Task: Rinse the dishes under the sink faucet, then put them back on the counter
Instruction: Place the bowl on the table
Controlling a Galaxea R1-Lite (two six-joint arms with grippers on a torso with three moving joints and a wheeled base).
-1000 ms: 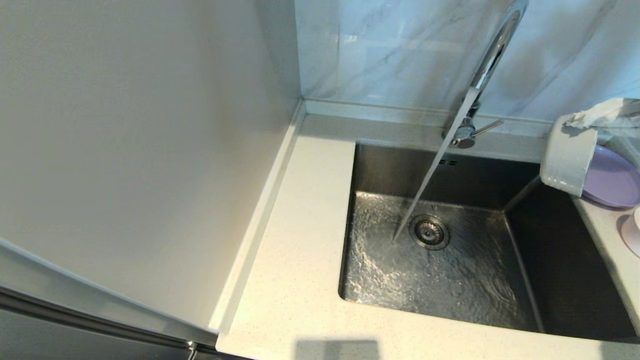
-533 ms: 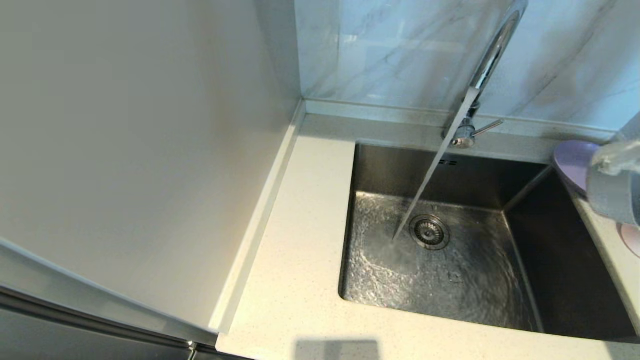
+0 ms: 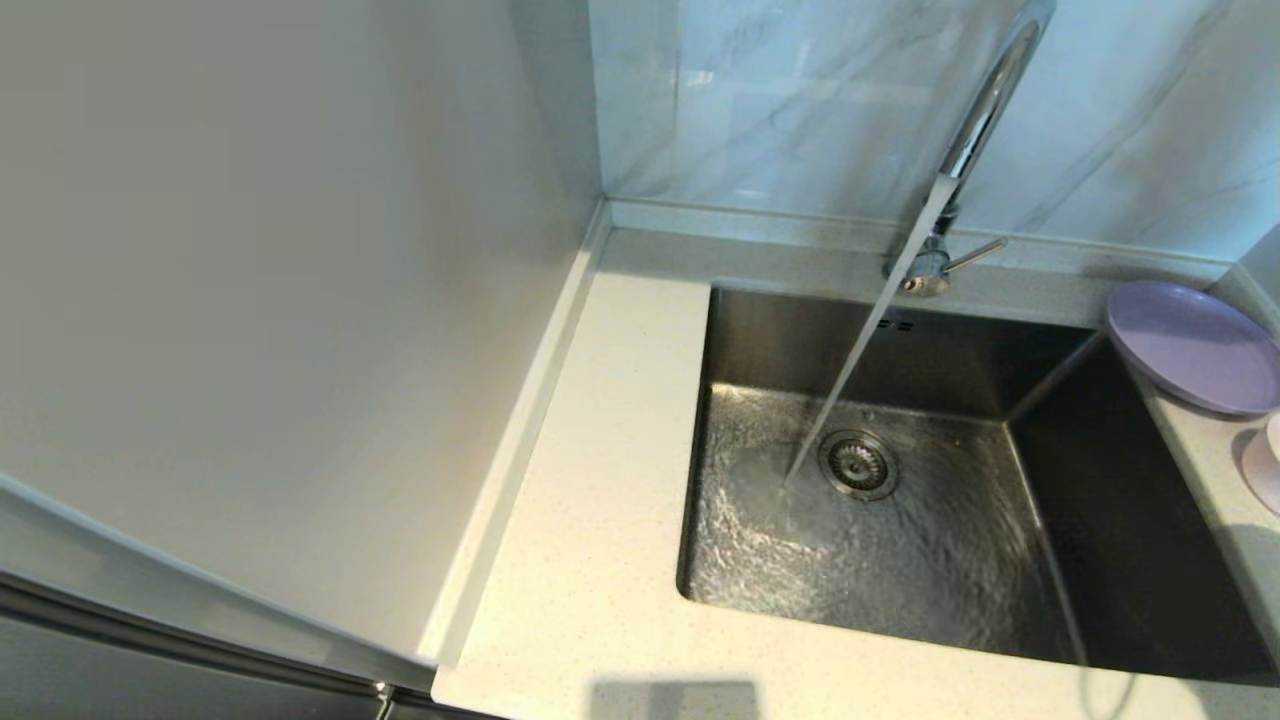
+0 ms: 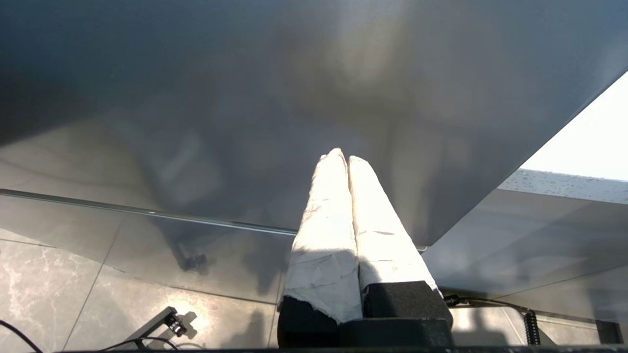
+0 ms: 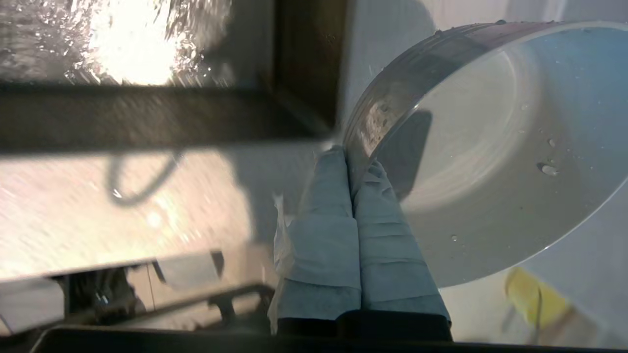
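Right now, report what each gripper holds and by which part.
Left gripper: shut, nothing held. Right gripper: shut, tips at the rim of the cup; whether the rim is pinched cannot be told.

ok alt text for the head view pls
Water runs from the faucet into the steel sink, landing beside the drain. A lavender plate sits on the counter at the sink's right, a cup partly in view nearer. No arms in view.

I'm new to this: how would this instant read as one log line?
faucet: running into sink | plate: on counter | cup: on counter | right gripper: shut, empty, beside plate | left gripper: shut, parked
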